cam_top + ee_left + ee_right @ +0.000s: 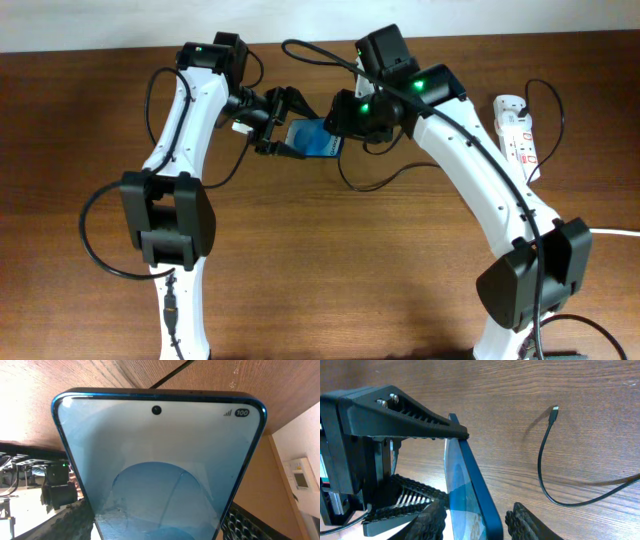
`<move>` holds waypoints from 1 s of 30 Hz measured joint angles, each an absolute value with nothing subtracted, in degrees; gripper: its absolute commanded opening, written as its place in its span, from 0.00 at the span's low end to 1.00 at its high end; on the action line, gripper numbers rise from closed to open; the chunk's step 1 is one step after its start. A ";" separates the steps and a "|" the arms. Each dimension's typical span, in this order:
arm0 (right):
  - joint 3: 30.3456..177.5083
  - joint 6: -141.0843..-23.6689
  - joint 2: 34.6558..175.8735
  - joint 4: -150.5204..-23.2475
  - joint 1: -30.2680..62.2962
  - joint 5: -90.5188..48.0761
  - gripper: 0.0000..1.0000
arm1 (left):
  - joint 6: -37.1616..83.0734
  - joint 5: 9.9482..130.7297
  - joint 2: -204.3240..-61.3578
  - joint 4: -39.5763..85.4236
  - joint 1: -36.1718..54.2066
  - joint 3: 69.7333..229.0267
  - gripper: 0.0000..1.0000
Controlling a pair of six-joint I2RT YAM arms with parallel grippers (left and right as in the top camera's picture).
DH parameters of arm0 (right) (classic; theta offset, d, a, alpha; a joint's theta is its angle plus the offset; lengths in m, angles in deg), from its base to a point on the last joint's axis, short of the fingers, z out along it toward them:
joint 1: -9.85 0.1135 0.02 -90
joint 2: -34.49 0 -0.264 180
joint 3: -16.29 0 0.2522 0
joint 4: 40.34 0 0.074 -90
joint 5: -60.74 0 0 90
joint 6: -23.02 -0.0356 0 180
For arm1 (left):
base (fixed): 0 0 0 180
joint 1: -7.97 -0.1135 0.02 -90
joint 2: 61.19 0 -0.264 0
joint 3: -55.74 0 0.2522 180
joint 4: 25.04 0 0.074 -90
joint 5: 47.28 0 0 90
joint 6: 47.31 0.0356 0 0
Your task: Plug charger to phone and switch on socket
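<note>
The phone [318,138] is held on edge above the table [330,260], between both arms. Judged rigid and light, glass slick and fragile: hold by the frame edges. The left gripper [293,130] is clamped across it. The right gripper [475,521] has jaws apart, straddling its free end. The charger [542,470] lies limp; take it behind the connector [555,408]

Brown wooden desk [330,280]. Carries a thin black charger [539,465], loosely curved, connector end lying free; also a white socket [516,132] by the far right edge, with a thick white cord [612,232].
</note>
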State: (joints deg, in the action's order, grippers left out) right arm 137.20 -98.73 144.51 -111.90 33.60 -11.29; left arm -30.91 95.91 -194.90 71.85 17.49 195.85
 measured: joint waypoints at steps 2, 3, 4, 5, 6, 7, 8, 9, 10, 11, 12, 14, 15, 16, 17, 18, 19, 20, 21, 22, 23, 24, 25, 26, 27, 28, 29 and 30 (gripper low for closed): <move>137.20 -98.68 144.86 -111.90 33.97 -11.29 0.43 | -31.35 96.09 -194.90 71.81 17.60 195.85 0.00; 137.20 -98.73 145.19 -111.88 34.12 -11.27 0.43 | -31.54 96.13 -194.90 71.81 17.60 195.85 0.00; 137.20 -98.73 145.62 -111.88 34.30 -11.27 0.43 | -31.61 96.13 -194.90 71.83 17.60 195.85 0.00; 137.20 -98.68 146.13 -111.88 34.47 -11.27 0.43 | -31.76 96.13 -194.90 71.81 17.60 195.85 0.00; 137.20 -98.75 146.74 -111.90 34.67 -11.27 0.43 | -31.98 96.15 -194.90 71.78 17.60 195.85 0.00; 137.20 -98.73 147.09 -111.90 34.82 -11.27 0.42 | -32.16 96.17 -194.90 71.68 17.60 195.85 0.00; 137.20 -98.68 147.31 -111.88 35.00 -11.27 0.39 | -32.29 96.15 -194.90 71.50 17.60 195.85 0.00; 137.20 -98.70 147.35 -111.81 35.15 -11.27 0.38 | -32.59 96.17 -194.90 71.37 17.60 195.85 0.00; 137.20 -98.79 147.35 -111.62 35.15 -11.22 0.36 | -32.68 96.17 -194.90 71.37 17.60 195.85 0.00; 137.20 -98.70 147.35 -111.46 35.19 -11.27 0.35 | -32.86 96.17 -194.90 71.39 17.60 195.85 0.00; 137.20 -98.83 147.37 -111.44 35.19 -11.27 0.32 | -33.05 96.20 -194.90 71.37 17.60 195.85 0.00; 137.20 -99.23 147.39 -111.24 35.19 -11.24 0.28 | -33.38 96.33 -194.90 71.37 17.60 195.85 0.00; 137.20 -99.34 147.39 -111.02 35.19 -11.24 0.26 | -33.51 96.33 -194.90 71.39 17.60 195.85 0.00; 137.20 -99.56 147.39 -111.00 35.19 -11.24 0.25 | -33.66 96.35 -194.90 71.37 17.60 195.85 0.00; 137.20 -99.86 147.39 -110.89 35.19 -11.20 0.24 | -33.80 96.33 -194.90 71.37 17.60 195.85 0.00; 137.20 -99.88 147.39 -110.72 35.19 -11.16 0.23 | -33.93 96.35 -194.90 71.35 17.60 195.85 0.00; 137.20 -100.10 147.39 -110.61 35.19 -11.00 0.22 | -34.08 96.33 -194.90 71.35 17.60 195.85 0.00; 137.20 -100.10 147.39 -110.59 35.19 -10.98 0.20 | -34.15 96.33 -194.90 71.37 17.60 195.85 0.00; 137.20 -100.28 147.39 -110.41 35.19 -10.76 0.18 | -34.30 96.33 -194.90 71.37 17.60 195.85 0.00; 137.27 -100.39 147.39 -110.37 35.19 -10.57 0.16 | -34.36 96.33 -194.90 71.35 17.60 195.85 0.00; 137.36 -100.63 147.39 -110.30 35.19 -10.33 0.14 | -34.47 96.35 -194.90 71.35 17.60 195.85 0.00; 137.44 -100.78 147.39 -110.19 35.22 -10.15 0.11 | -34.56 96.37 -194.90 71.35 17.64 195.85 0.00; 137.55 -101.06 147.39 -110.11 35.26 -9.89 0.07 | -34.65 96.39 -194.90 71.33 17.71 195.85 0.00; 137.64 -101.46 147.39 -109.98 35.30 -9.76 0.04 | -34.76 96.39 -194.90 71.26 17.77 195.83 0.00; 137.68 -102.57 147.39 -110.00 35.30 -9.76 0.04 | -34.76 96.39 -194.90 71.11 17.81 195.83 0.00; 137.73 -103.51 147.39 -109.98 35.24 -9.78 0.04 | -34.76 96.41 -194.90 70.93 17.79 195.85 0.00; 137.73 -103.73 147.39 -110.00 35.17 -9.80 0.04 | -34.78 96.57 -194.90 70.93 17.79 195.83 0.03; 137.73 -103.75 147.39 -110.02 35.19 -9.82 0.04 | -34.78 96.59 -194.90 70.95 17.79 195.85 0.08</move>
